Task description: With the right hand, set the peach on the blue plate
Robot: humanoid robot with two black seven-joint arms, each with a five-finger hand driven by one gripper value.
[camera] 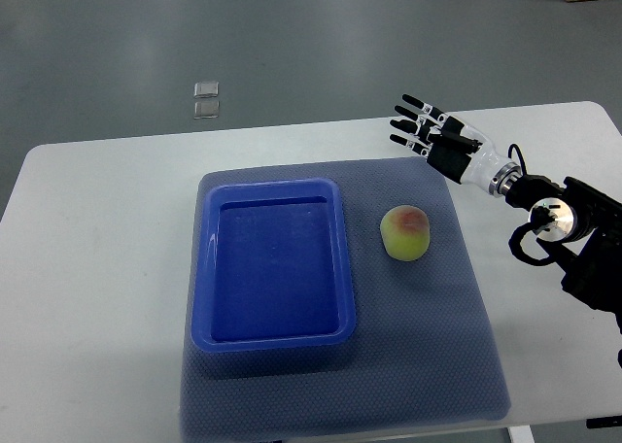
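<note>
My right hand (434, 135) hangs above the far right part of the white bench (97, 258), my arm reaching in from the right edge of the view. Its fingers (410, 122) are stretched out and slightly spread, pointing toward the far left, and they hold nothing. The hand sits over the far right corner of the grey-blue mat (437, 346) that covers the middle of the bench, and it is clear of everything lying on that mat. The peach (406, 233), yellow-green with a reddish blush on top, rests on the mat nearer to me than my hand and a little to its left, apart from my fingertips. Just left of the peach, with a narrow strip of mat between them, lies the blue plate (208, 268), a rectangular tray with a raised rim and nothing inside it. The peach is outside the plate, beside the far part of its right rim. Beyond the bench, on the grey floor (321, 45), lie two small clear squarish objects (206, 99), one just behind the other; I cannot tell what they are.
</note>
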